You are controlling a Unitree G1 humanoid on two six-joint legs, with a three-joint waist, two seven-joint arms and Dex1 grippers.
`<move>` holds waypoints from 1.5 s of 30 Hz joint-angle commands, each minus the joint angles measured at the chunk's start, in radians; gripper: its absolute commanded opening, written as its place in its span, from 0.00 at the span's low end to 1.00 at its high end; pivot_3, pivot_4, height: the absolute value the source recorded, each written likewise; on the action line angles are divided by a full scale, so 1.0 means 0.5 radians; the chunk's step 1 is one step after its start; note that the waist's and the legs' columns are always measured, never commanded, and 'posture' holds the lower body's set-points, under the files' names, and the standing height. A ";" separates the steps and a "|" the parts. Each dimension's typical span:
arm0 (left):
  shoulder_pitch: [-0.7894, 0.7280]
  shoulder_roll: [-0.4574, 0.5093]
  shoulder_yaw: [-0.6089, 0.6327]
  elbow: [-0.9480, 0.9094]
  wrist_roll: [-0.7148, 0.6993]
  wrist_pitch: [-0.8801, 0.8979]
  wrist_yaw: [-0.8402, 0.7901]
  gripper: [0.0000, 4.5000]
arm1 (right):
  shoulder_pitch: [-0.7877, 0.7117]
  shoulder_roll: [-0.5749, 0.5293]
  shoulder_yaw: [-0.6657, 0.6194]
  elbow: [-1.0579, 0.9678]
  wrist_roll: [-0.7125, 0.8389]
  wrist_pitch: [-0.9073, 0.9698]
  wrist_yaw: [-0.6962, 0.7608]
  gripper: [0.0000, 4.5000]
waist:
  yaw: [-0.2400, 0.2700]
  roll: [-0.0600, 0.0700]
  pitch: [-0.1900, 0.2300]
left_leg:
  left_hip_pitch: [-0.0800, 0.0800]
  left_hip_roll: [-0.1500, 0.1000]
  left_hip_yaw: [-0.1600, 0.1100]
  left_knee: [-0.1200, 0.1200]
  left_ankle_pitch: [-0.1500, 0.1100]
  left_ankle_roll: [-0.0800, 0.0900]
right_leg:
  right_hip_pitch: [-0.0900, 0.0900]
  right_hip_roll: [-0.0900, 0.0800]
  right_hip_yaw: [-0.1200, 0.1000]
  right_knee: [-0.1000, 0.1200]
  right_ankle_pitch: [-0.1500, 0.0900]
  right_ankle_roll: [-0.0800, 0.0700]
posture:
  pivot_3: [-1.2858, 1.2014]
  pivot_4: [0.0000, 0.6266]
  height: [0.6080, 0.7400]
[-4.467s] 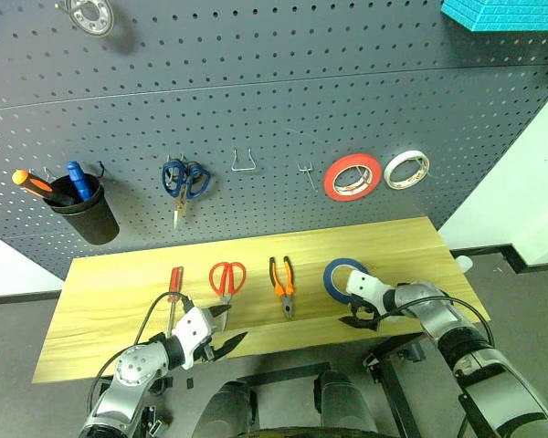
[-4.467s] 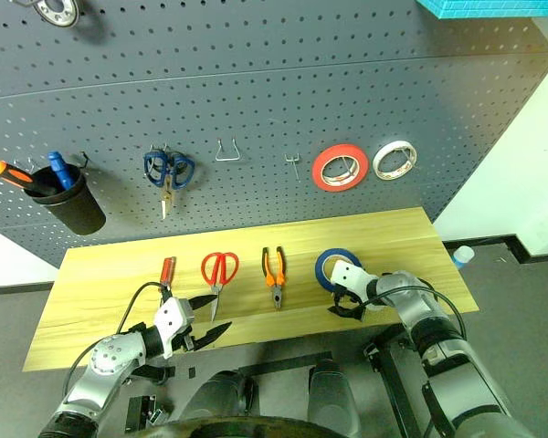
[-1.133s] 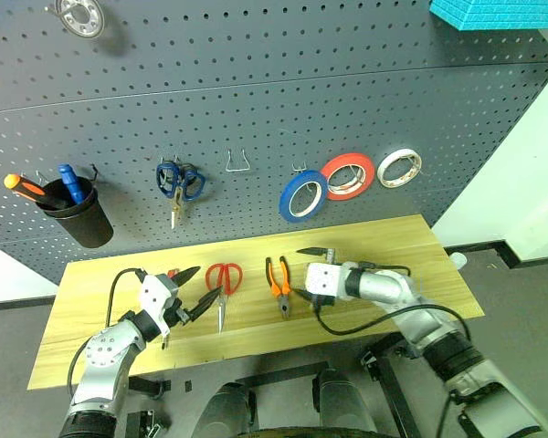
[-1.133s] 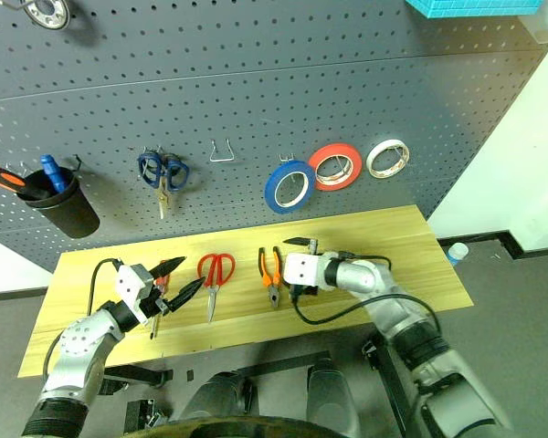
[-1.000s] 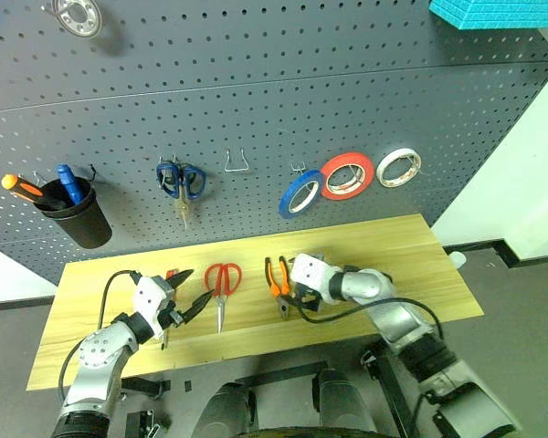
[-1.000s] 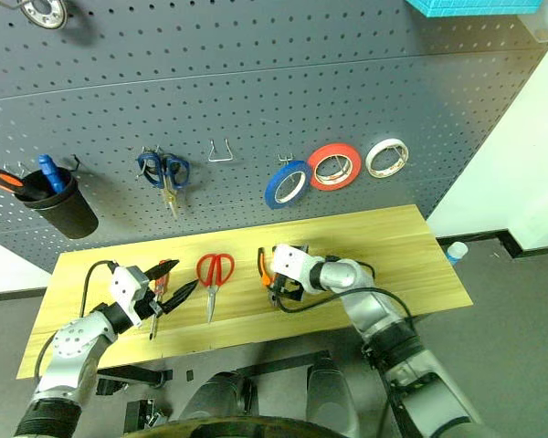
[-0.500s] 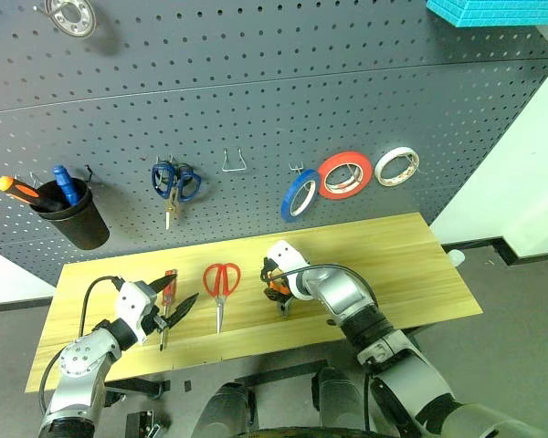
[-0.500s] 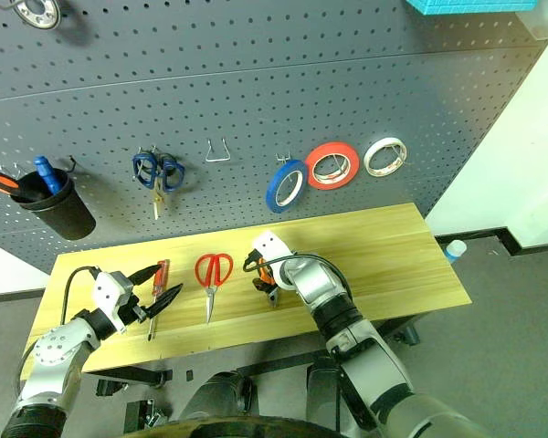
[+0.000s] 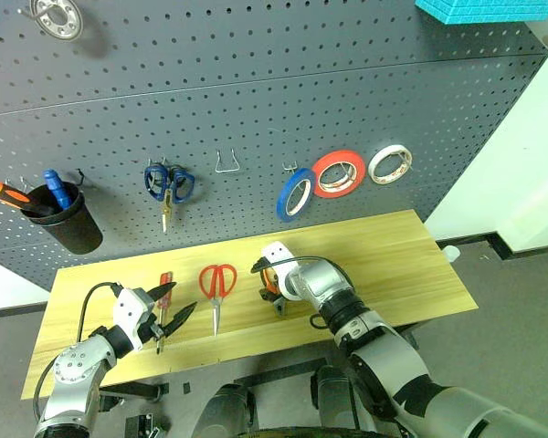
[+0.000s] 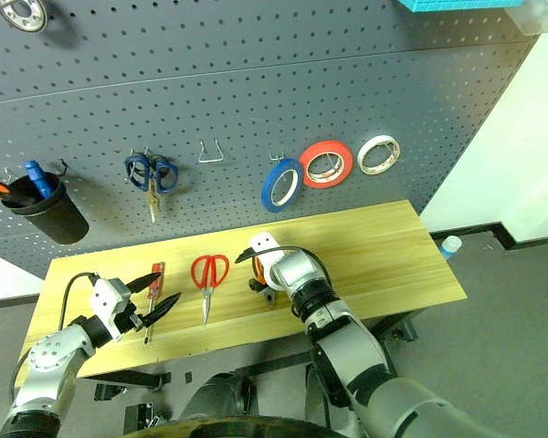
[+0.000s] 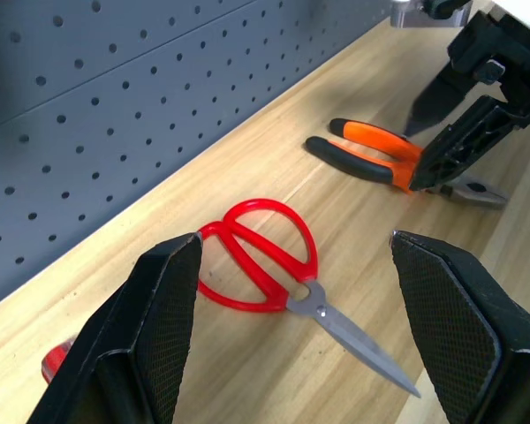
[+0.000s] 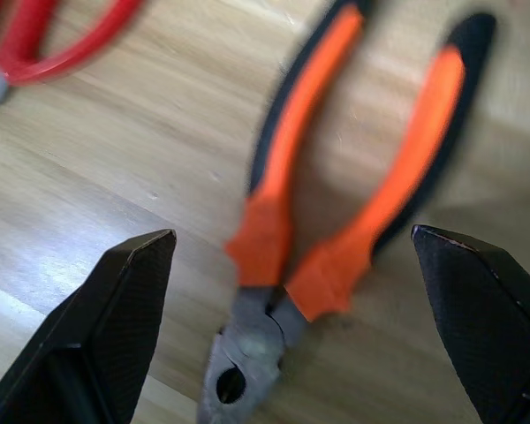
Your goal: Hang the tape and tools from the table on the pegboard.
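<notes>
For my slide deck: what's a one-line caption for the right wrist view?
Open right gripper poised over the orange-and-black pliers lying on the wooden table.

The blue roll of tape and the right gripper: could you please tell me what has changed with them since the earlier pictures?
The blue roll of tape left the light wooden table and now hangs on a hook of the dark grey pegboard. The right gripper, jaws open, let it go and moved across to over the orange-and-black pliers. The red-handled scissors, the slim red-handled screwdriver and the pliers lie where they were.
</notes>
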 commanded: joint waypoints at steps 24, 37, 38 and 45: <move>0.046 -0.018 0.052 -0.016 -0.063 -0.113 0.006 0.79 | -0.109 0.044 0.265 0.187 -0.018 -0.200 0.051 0.99 | -0.003 0.001 0.001 | 0.000 0.000 -0.001 0.000 0.000 0.000 | -0.001 0.000 0.000 0.001 0.000 0.000 | 0.50 0.19 0.98; 0.017 -0.030 0.034 0.003 -0.056 -0.105 0.000 0.79 | 0.052 -0.156 0.438 -0.310 -0.082 0.019 0.235 0.99 | -0.004 0.005 0.003 | -0.003 0.000 -0.001 -0.003 0.000 0.000 | -0.007 0.000 0.000 0.002 -0.001 0.002 | 0.49 0.20 0.98; 0.016 -0.030 0.035 0.002 -0.056 -0.105 -0.002 0.79 | 0.060 -0.168 0.455 -0.321 -0.093 0.021 0.239 0.99 | -0.004 0.005 0.003 | -0.003 0.000 -0.001 -0.003 0.000 0.000 | -0.007 0.000 0.000 0.002 -0.001 0.002 | 0.49 0.20 0.98; 0.037 -0.018 0.051 -0.016 -0.061 -0.098 -0.002 0.79 | 0.105 -0.257 0.488 -0.383 -0.123 0.016 0.276 0.99 | 0.002 0.006 0.006 | -0.005 0.000 -0.001 -0.003 0.000 0.000 | -0.008 0.000 0.000 0.002 -0.002 0.002 | 0.49 0.21 0.98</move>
